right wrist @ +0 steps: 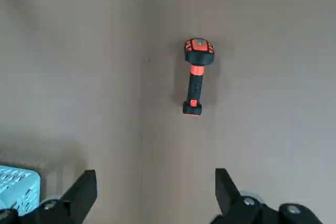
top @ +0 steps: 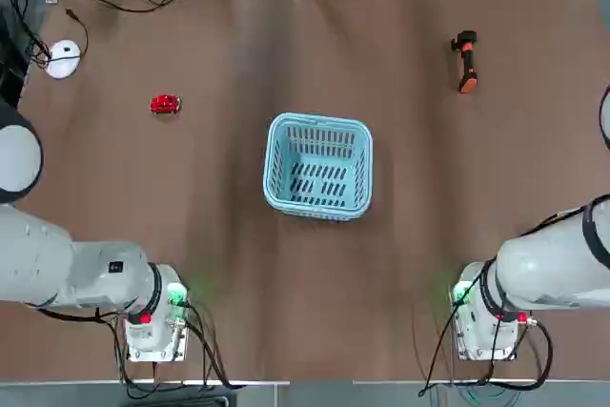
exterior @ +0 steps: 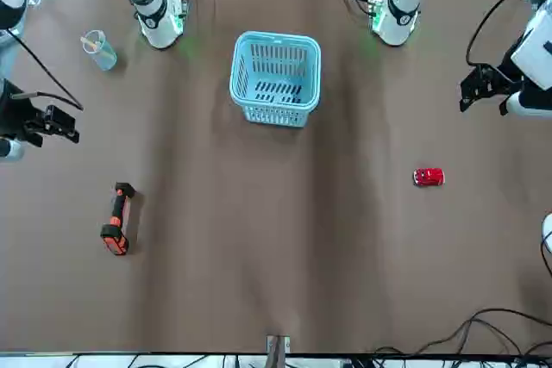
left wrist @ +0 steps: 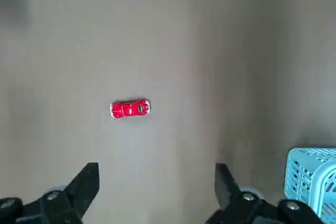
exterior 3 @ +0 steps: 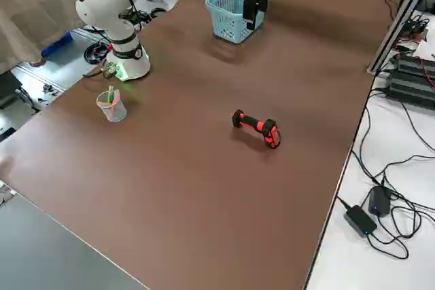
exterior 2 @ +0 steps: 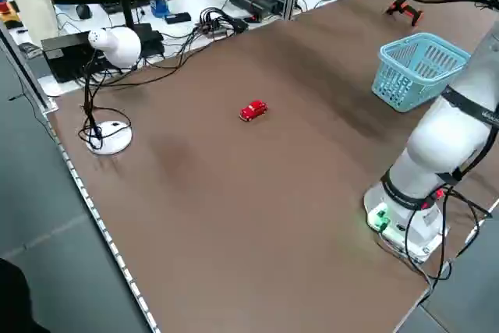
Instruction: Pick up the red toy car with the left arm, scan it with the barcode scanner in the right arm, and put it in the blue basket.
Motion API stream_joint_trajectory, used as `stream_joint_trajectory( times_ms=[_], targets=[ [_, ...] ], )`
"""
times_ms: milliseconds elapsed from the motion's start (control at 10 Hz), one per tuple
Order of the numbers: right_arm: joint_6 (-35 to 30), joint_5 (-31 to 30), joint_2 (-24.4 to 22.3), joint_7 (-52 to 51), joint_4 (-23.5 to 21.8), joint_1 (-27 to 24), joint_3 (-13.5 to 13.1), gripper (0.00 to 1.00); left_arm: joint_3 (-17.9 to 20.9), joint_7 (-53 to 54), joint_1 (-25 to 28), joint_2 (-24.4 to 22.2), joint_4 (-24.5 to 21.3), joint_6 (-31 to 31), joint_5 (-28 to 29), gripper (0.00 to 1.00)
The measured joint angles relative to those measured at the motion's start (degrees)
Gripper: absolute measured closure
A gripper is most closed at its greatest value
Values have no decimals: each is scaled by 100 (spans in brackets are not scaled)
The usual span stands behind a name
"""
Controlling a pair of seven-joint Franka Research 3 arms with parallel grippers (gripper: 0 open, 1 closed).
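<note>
From overhead and from across, facing me, two cameras share my broad brown counter [top: 286, 331].

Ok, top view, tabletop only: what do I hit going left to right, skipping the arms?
White round lamp base → red toy car → blue basket → barcode scanner

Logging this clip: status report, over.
Both end effectors open, empty. Red toy car on table, left of blue basket. Nothing between car and basket.
</note>
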Motion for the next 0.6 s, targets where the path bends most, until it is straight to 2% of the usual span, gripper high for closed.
stream_joint_trajectory(
  times_ms=[100,300,400,600],
  targets=[
    [0,0,0,0,-3,82,-121,0,0,0,0,0,0,0,0,3],
    [-1,1,0,-2,-3,532,-678,0,-1,0,0,0,0,0,0,3],
    [-1,1,-1,-1,-3,636,-785,0,-2,0,0,0,0,0,0,3],
    [-1,1,-1,2,-5,696,-812,0,-2,0,0,0,0,0,0,3]
  ],
)
